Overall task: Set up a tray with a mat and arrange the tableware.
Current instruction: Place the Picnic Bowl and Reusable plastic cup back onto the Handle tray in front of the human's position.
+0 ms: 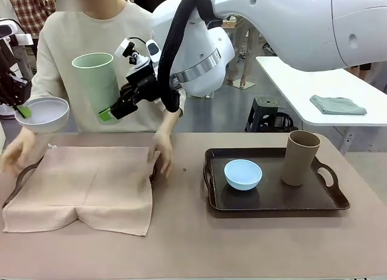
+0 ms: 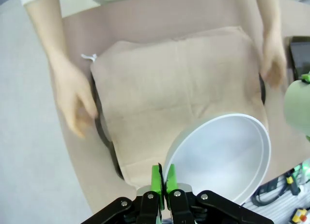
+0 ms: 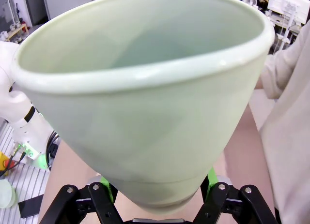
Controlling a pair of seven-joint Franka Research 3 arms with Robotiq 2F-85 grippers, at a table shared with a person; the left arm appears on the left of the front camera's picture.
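Beige cloth mat [image 1: 84, 183] lies nearest, a person's 2 hands [image 1: 163, 150] at its edges; likely why your left claw [image 1: 23, 111], pinching the white round bowl [image 1: 43, 115], and right claw [image 1: 107, 114], clamping the tall pale-green cup [image 1: 95, 80], hold high.

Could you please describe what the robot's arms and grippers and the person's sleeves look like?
The right arm is glossy white with rounded shells, a silver ring and a black ribbed hose. The right gripper and left gripper are black with bright green pads. The person wears a cream long-sleeved top.
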